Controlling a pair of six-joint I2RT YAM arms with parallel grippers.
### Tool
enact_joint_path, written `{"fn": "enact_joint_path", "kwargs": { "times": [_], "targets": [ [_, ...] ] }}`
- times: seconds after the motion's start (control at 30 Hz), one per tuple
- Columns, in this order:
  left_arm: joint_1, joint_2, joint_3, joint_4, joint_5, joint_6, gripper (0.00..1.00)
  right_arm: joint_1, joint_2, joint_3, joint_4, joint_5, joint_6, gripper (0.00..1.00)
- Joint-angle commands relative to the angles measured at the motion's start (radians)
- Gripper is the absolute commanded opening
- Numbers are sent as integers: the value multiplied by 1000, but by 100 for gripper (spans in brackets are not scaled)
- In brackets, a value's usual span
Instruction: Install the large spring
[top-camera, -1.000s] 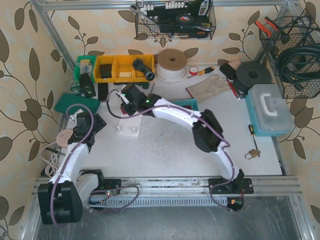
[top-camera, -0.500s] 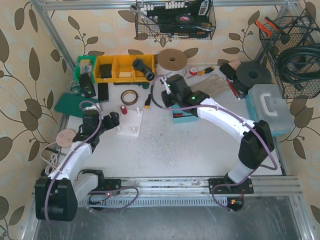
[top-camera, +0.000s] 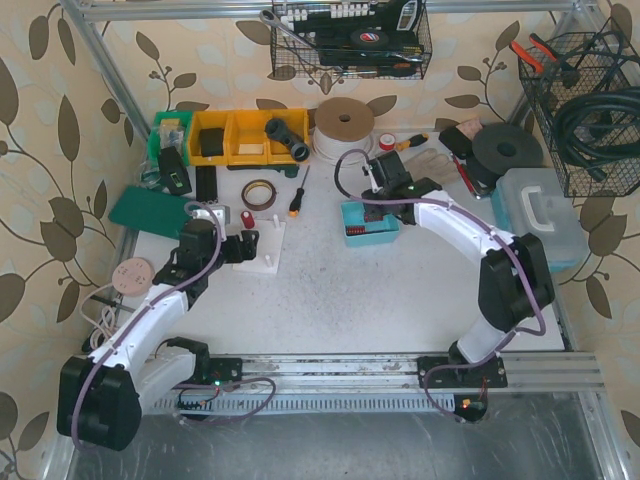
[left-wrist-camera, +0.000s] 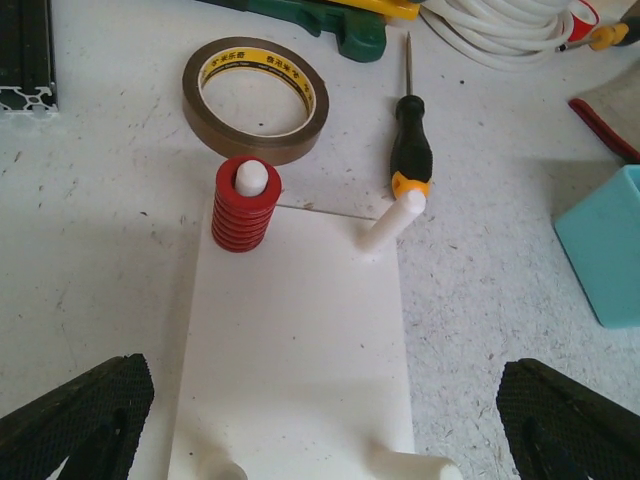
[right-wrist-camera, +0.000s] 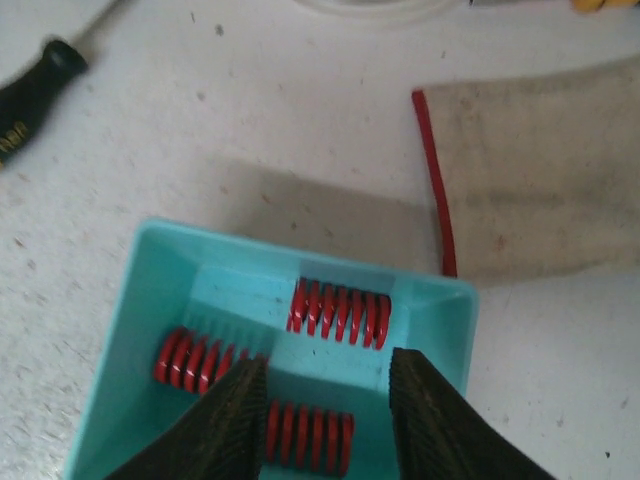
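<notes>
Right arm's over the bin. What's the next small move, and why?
Probably lower the right gripper and close on the spring lying between its open fingers: it hangs above the bin, holding nothing. Which spring is the large one I cannot tell.

Bright even light, soft shadows, sharp focus, slight wrist-view distortion

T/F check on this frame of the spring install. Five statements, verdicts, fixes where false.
1. A red spring sits over a peg on the white base plate. True.
2. The right gripper holds a spring. False: it is open and empty above the teal bin.
3. The bin contains three springs. True.
4. The tape roll lies on the plate. False: it lies on the table beyond it.
5. The left gripper is shut. False: it is wide open.
</notes>
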Motion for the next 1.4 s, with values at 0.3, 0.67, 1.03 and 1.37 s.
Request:
{"fn": "enact_joint_path", "kwargs": {
  "times": [0.3, 0.67, 1.03, 1.37],
  "targets": [
    [-20, 14, -43, 101, -89, 17, 97, -46, 164, 108, -215, -122, -63, 45],
    [-31, -34, -45, 82, -108, 13, 97, -32, 225, 122, -46, -14, 56, 59],
    [-38, -76, -46, 57, -125, 14, 97, -9, 325, 137, -6, 99, 102, 65],
    [-41, -115, -52, 43, -142, 18, 97, -3, 398, 140, 10, 70, 151, 67]
  ]
}}
